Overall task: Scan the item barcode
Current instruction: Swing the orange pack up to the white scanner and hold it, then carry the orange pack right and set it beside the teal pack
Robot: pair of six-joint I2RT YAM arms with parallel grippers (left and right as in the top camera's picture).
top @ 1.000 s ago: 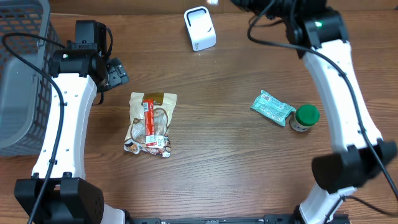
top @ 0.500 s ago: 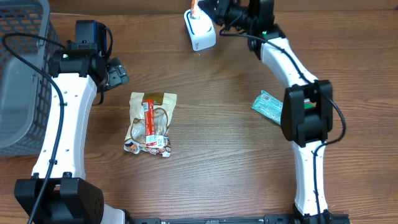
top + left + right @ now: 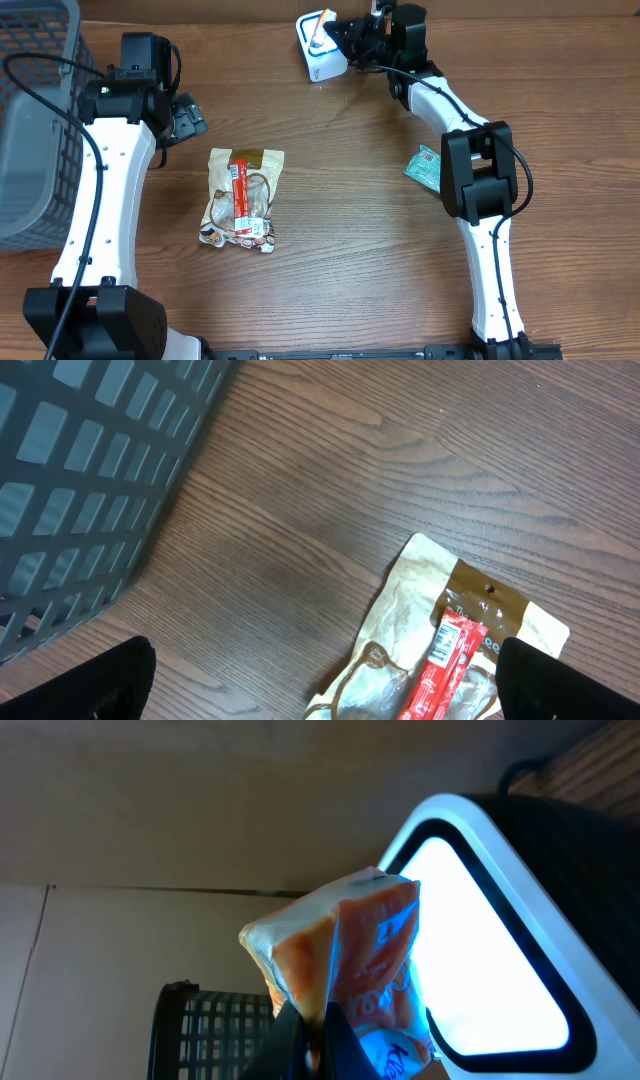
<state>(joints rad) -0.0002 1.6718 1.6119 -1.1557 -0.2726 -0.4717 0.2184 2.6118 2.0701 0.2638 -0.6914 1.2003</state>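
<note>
Two arms are at work over the table (image 3: 350, 260), but only one carries the task. The right gripper (image 3: 348, 30) is reached far across to the back edge, its jaws pinched fully together on the edge of an orange packet (image 3: 345, 955), which it holds up right in front of the scanner (image 3: 325, 62). In the right wrist view the packet hangs between the camera and the scanner's glowing window (image 3: 490, 950), overlapping its left side; whether the two touch cannot be told, nor which face carries the barcode.

The left gripper (image 3: 186, 118) hovers with its fingers spread as wide as they go and nothing between them, above bare wood just beside the top of a snack bag (image 3: 242, 198) lying flat, with a grey basket (image 3: 30, 120) off to its outer side. A teal packet (image 3: 424, 166) lies partly hidden under the right arm.

As a judgement, the task looks to be at its main step: the item is picked up and presented to the reader. What remains is probably a confirmed read, perhaps with a small turn of the packet if the code faces away, then setting the item down
</note>
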